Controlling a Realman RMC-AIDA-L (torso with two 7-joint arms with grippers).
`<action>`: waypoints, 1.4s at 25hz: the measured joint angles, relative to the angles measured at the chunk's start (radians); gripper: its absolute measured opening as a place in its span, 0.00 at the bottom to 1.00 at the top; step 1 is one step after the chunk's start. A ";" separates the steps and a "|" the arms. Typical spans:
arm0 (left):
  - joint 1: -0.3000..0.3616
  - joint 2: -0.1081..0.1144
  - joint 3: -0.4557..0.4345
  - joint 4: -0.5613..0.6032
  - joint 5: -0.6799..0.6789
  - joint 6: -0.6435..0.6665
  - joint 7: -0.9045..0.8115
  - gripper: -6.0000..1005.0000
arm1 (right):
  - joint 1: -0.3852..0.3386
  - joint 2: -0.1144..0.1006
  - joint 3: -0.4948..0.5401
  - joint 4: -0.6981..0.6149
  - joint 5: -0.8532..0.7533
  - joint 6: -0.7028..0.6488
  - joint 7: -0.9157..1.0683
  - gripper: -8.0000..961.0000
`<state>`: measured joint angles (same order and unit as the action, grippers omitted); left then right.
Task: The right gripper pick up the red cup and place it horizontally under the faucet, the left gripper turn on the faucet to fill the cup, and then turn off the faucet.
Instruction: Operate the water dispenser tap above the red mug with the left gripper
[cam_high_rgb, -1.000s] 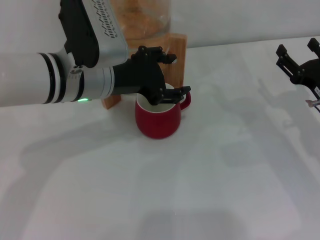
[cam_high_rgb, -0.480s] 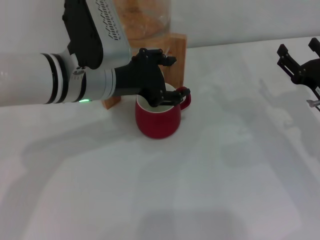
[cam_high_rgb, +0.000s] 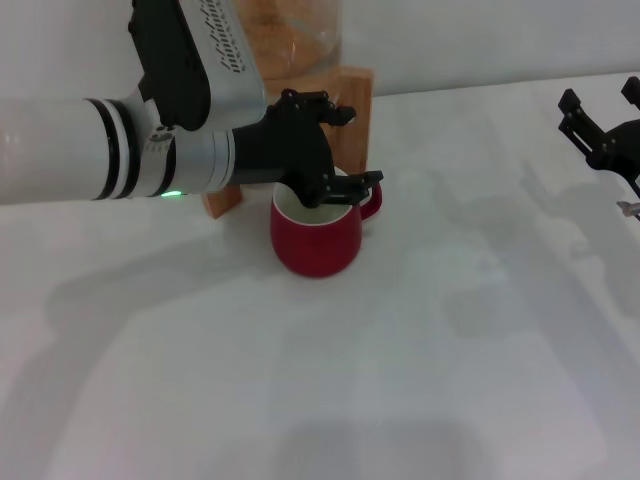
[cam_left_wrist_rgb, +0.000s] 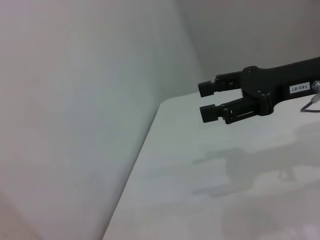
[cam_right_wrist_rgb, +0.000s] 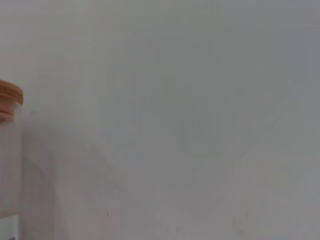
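In the head view, the silver-grey cylindrical left arm with its green light reaches in from the left, and its black-fingered left pincer (cam_high_rgb: 335, 150) hangs directly over the mouth of the rounded glossy dark-red ceramic cup (cam_high_rgb: 315, 235), one finger high by the wooden stand (cam_high_rgb: 352, 100) and the other low at the cup's far rim beside the small loop handle. The fingers stand spread apart and seem to hold nothing, though whether they bear on a lever I cannot tell, because the chrome faucet itself is hidden behind the pincer and wrist. The cup sits upright on the white desk (cam_high_rgb: 420, 360), just in front of the stand that carries the glass jar (cam_high_rgb: 285, 35). The main risk, as I judge it, lies in that low finger: a sideways or downward drift could catch the rim or handle and tip or drag the cup out from beneath the spout, so any water would run onto the desk. With the faucet unseen, a turn of the lever could also go too far or slip off, and the cup could overflow. Room is tight between stand, cup and fingers; the safest way out looks upward and back to the left. To the right of the cup the desk lies broad and bare, and far over at the right edge the black two-fingered right pincer (cam_high_rgb: 605, 120) waits well apart, its fingers parted and empty.
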<state>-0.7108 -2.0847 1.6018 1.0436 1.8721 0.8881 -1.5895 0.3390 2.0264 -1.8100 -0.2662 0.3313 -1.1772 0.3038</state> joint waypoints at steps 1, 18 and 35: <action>-0.001 0.000 -0.001 0.000 0.000 0.000 0.000 0.76 | 0.000 0.000 0.000 0.001 0.000 -0.003 0.000 0.88; -0.023 0.002 -0.002 -0.030 0.003 -0.012 0.004 0.76 | -0.003 0.000 0.000 0.002 0.001 -0.010 0.000 0.88; -0.034 -0.002 0.006 -0.026 0.000 -0.010 0.004 0.76 | -0.003 -0.001 0.004 -0.002 0.002 -0.010 0.000 0.88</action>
<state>-0.7452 -2.0862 1.6074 1.0180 1.8719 0.8783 -1.5854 0.3359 2.0249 -1.8058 -0.2682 0.3330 -1.1873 0.3038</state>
